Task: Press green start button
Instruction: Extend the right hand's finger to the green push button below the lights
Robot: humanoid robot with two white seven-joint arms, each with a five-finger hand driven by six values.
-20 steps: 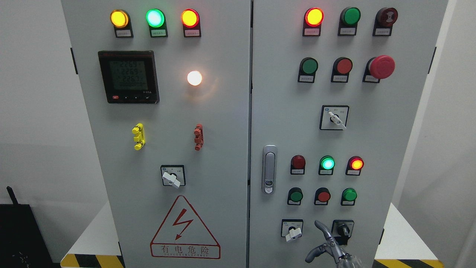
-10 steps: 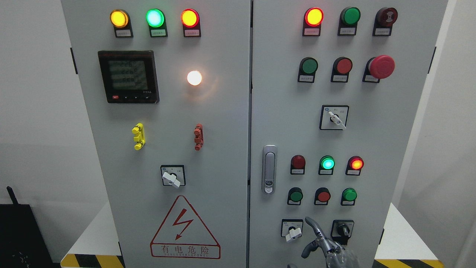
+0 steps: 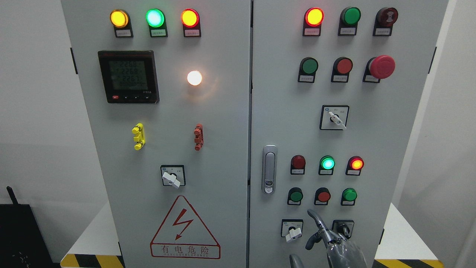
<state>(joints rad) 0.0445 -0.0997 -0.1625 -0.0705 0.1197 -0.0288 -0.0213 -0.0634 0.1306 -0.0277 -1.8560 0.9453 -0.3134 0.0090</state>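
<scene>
Over the last second our right robot hand (image 3: 333, 242) has climbed from the bottom edge and drifted a little left; its index finger (image 3: 315, 219) is stretched out, the other fingers curled, gripping nothing; the fingertip now sits just below the row of push buttons. Which green start button is meant we cannot read; the nearest, the left green button (image 3: 296, 195), lies just up and left of the fingertip; we judge the press not yet made.

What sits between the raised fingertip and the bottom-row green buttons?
Head view: only bare grey cabinet door between the right hand index fingertip and the dark green button; red button sits just above-right.
</scene>
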